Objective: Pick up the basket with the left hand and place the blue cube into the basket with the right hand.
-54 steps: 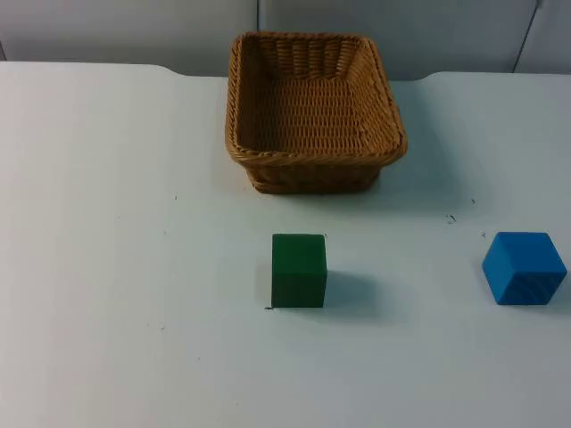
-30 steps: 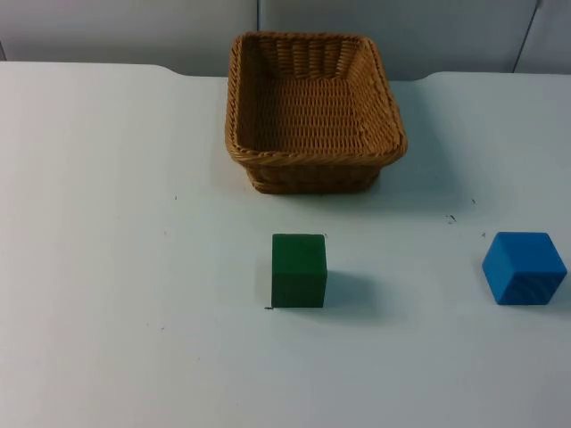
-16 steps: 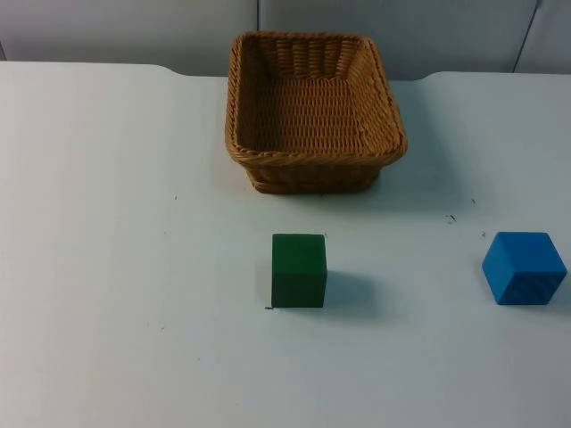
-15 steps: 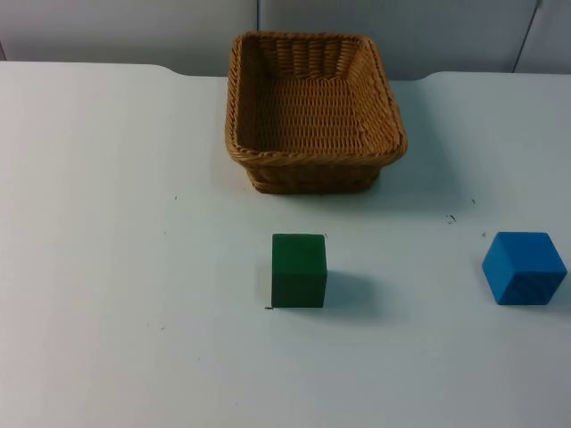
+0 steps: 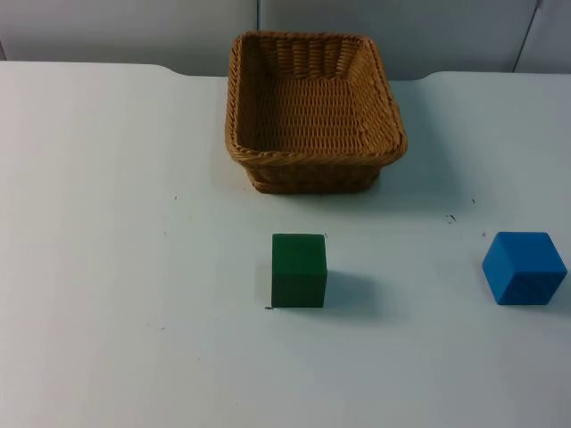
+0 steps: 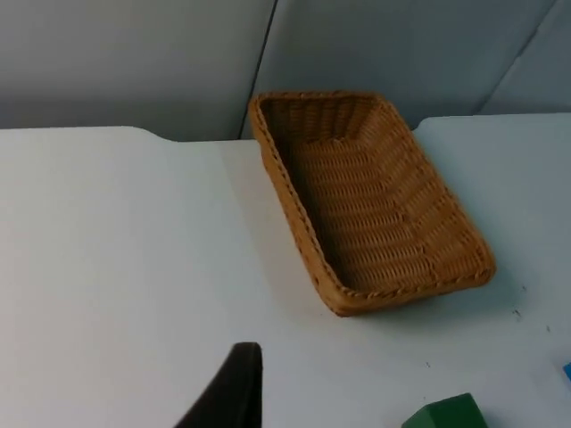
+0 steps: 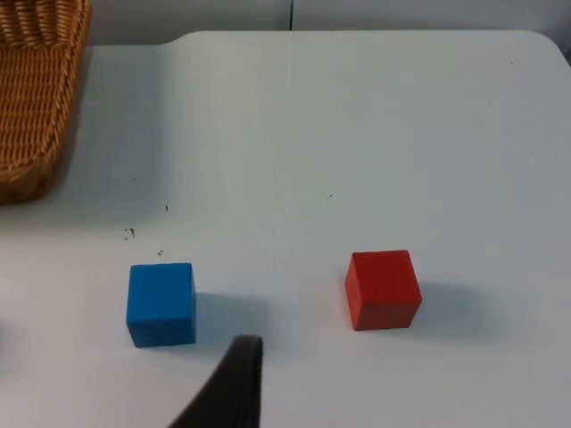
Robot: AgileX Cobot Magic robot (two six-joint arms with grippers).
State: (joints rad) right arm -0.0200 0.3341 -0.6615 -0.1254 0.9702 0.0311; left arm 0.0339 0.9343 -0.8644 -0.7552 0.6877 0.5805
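Note:
An empty brown woven basket [image 5: 312, 111] stands upright at the back middle of the white table; the left wrist view also takes in the basket [image 6: 366, 196]. A blue cube [image 5: 524, 267] rests on the table far to the right, well in front of the basket. My left gripper [image 6: 234, 388] hangs over bare table, some way short of the basket and touching nothing. My right gripper [image 7: 234, 383] hangs above the table a short way from the blue cube [image 7: 161, 303], apart from it. Both arms are waiting.
A green cube [image 5: 299, 270] sits in front of the basket at mid-table, its corner seen as the green cube [image 6: 446, 414] by the left wrist. A red cube [image 7: 383, 289] lies beside the blue one, farther out. The grey partition wall [image 5: 134, 27] stands just behind the basket.

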